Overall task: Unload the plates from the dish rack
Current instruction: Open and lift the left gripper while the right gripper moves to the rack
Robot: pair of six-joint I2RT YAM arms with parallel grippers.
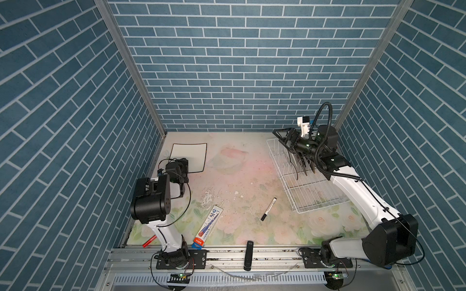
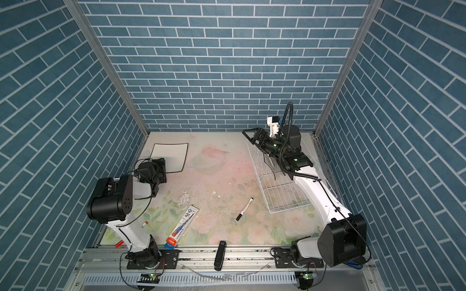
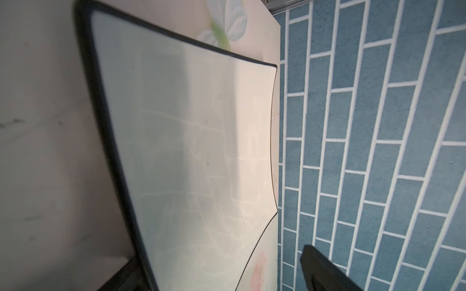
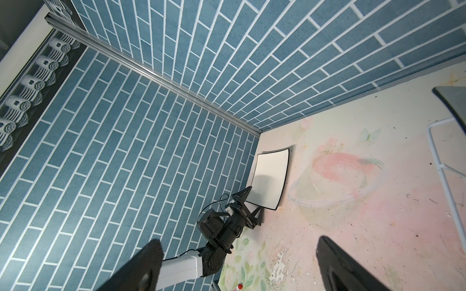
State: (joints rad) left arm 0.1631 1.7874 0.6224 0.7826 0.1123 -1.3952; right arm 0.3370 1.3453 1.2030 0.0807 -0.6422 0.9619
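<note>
A white black-rimmed plate (image 1: 187,156) (image 2: 169,157) lies flat on the table at the back left. My left gripper (image 1: 183,165) (image 3: 219,257) stands open astride its near edge, one finger (image 3: 320,269) off to each side; the plate (image 3: 189,151) takes up the middle-left of the left wrist view. The white wire dish rack (image 1: 315,201) (image 2: 285,201) sits at the right. Dark plates (image 1: 303,166) stand upright in its far end, mostly hidden under my right wrist. My right gripper (image 1: 282,136) (image 4: 237,262) hangs open above the rack's far corner, with nothing between its fingers.
A black marker (image 1: 268,209), a blue and white pen packet (image 1: 209,226) and a red pen (image 1: 148,240) lie on the flowered table. A black bar-shaped object (image 1: 248,254) rests on the front rail. Blue brick walls close in the left, back and right.
</note>
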